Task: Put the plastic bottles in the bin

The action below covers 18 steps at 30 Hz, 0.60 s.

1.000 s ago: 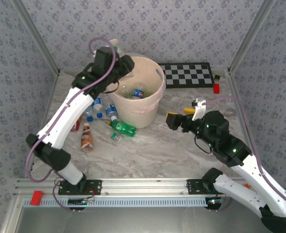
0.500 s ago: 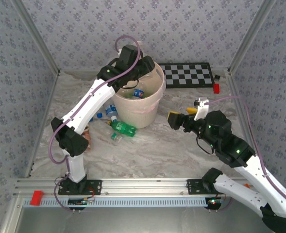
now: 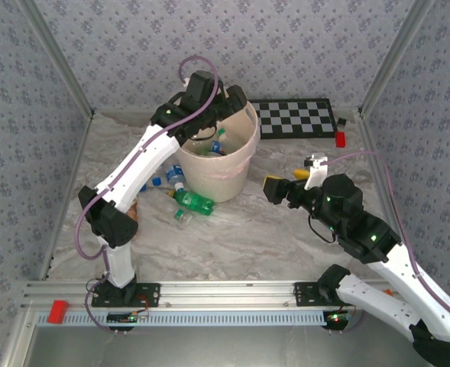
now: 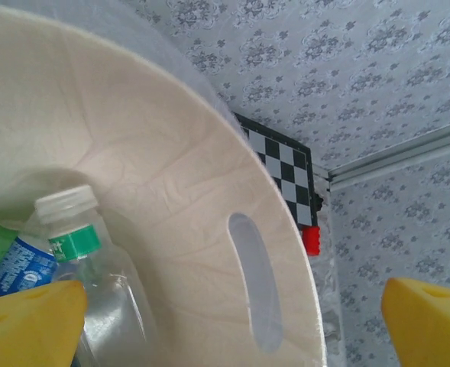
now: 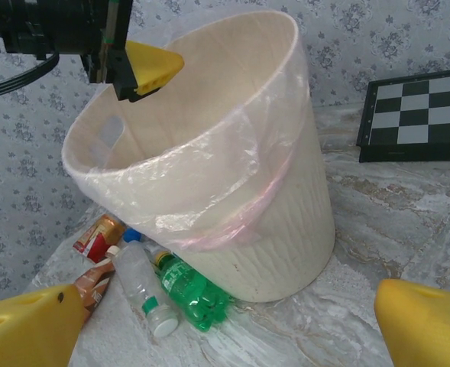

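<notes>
The bin (image 3: pixel 240 164) stands at the back centre of the table, a thin clear liner over its rim. My left gripper (image 3: pixel 228 107) hangs open over its far rim. In the left wrist view the left gripper (image 4: pixel 232 306) looks into the bin (image 4: pixel 171 176). There a clear bottle (image 4: pixel 83 260) with a white cap and green label lies loose beside one finger (image 4: pixel 33 317), above a blue-labelled bottle (image 4: pixel 18 264). More plastic bottles lie left of the bin: a green one (image 3: pixel 194 202) (image 5: pixel 190 290), a clear one (image 5: pixel 142 287) and an orange-brown one (image 5: pixel 95 279). My right gripper (image 3: pixel 284 182) (image 5: pixel 228 306) is open, right of the bin (image 5: pixel 286 191).
A black-and-white checkerboard (image 3: pixel 297 117) lies flat at the back right, with a small red block (image 3: pixel 340 138) at its corner. Patterned walls close in the table on three sides. Another red block (image 3: pixel 57 310) sits on the front rail.
My left arm swung from the bin's left side to above it, then the gripper opened and the clear bottle dropped into the bin. The right arm barely moved.
</notes>
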### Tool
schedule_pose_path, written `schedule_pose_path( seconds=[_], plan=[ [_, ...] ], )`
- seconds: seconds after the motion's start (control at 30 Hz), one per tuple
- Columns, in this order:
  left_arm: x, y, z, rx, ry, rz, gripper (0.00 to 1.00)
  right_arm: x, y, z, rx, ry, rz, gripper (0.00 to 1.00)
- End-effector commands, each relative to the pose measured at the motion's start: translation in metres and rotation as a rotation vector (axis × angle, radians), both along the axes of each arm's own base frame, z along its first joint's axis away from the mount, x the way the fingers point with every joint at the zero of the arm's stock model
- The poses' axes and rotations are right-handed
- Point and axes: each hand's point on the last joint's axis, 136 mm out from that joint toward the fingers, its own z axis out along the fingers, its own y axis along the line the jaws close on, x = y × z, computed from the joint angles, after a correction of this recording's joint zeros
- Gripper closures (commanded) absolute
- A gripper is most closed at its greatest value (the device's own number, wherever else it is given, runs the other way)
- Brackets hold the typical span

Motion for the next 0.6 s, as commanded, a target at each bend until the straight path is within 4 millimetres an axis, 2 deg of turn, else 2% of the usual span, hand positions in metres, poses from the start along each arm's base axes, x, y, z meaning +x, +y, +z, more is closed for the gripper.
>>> schedule_pose_path(
  seconds=[0.0, 0.13, 0.37, 0.4, 0.57],
  plan=[
    [-0.016, 0.014, 0.041, -0.027, -0.081, 0.003, 0.01, -0.001, -0.002, 0.010, 0.012, -0.022, -0.011, 0.00],
    [-0.025, 0.023, 0.056, -0.022, -0.120, 0.004, 0.00, 0.000, -0.003, 0.010, 0.007, -0.029, -0.017, 0.00],
    [-0.051, 0.048, 0.069, 0.004, -0.170, 0.000, 0.01, 0.004, 0.000, 0.014, -0.011, -0.042, -0.016, 0.00],
    [-0.054, 0.052, 0.058, 0.025, -0.153, 0.004, 0.00, 0.005, 0.002, 0.014, -0.011, -0.042, -0.011, 0.00],
    [-0.076, 0.087, 0.052, 0.067, -0.181, 0.050, 0.00, 0.009, 0.013, 0.015, 0.007, -0.047, 0.019, 0.00]
  ],
)
